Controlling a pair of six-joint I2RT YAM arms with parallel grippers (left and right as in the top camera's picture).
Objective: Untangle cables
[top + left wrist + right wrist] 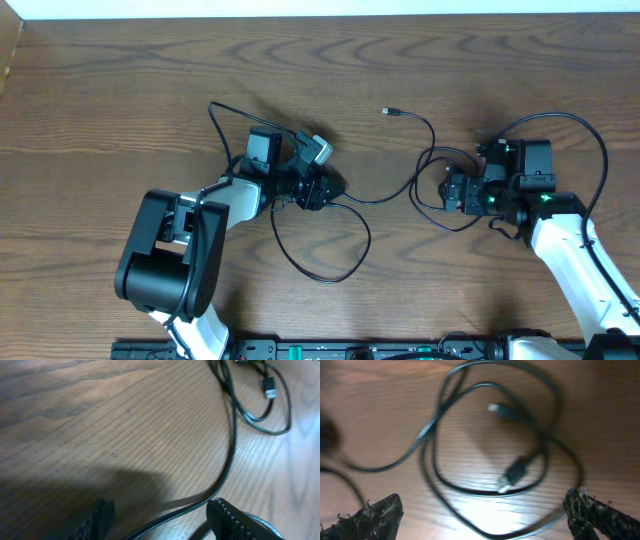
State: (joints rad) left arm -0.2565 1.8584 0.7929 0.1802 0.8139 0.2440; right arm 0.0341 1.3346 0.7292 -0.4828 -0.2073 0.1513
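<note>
Right end effector gapes wide above looped black cables.

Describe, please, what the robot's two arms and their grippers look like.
Both arms have white links with black joint housings; the left arm shows a bulky black housing. The right arm has green lights and a thick black cable. The left gripper and right gripper have black ridged fingers.

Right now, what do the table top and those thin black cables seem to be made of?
Table top: wood or wood-look laminate, matte brown; grain lines show, which one I cannot tell. Thin black cables: probably smooth plastic or rubber sheath, glossy; light glints along them. Plug tip: likely metal, bright.
</note>
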